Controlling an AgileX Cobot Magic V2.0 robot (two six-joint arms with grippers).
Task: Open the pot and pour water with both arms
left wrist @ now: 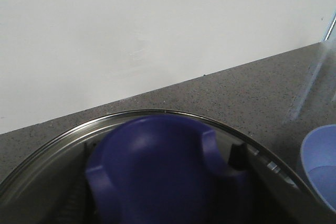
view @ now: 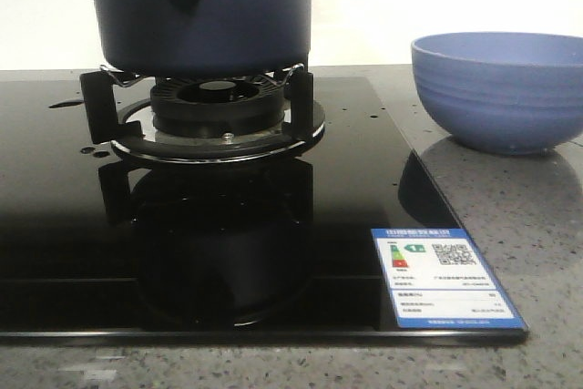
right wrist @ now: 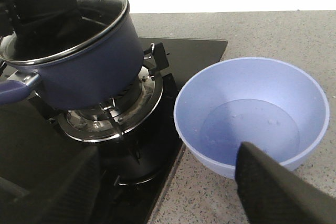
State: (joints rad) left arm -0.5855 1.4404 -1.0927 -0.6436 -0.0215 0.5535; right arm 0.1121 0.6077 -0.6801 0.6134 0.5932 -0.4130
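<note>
Your right end effector (right wrist: 168,192) hangs with its fingers (right wrist: 278,187) spread apart, holding nothing, just beside the periwinkle bowl (right wrist: 252,114), which holds water. Your left end effector (right wrist: 44,11) sits on the glass lid (right wrist: 102,3); you cannot tell its grip. The navy pot (view: 205,11) rests on the gas burner (view: 219,111), beside the bowl on the worktop (view: 537,225).

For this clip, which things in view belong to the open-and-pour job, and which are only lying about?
Job:
- the pot, on the burner
- its glass lid, still on the pot
- the blue bowl, with some water in it already
- the left end effector, above the lid
- the right end effector, open

Lying about:
- the energy label on the black hob
</note>
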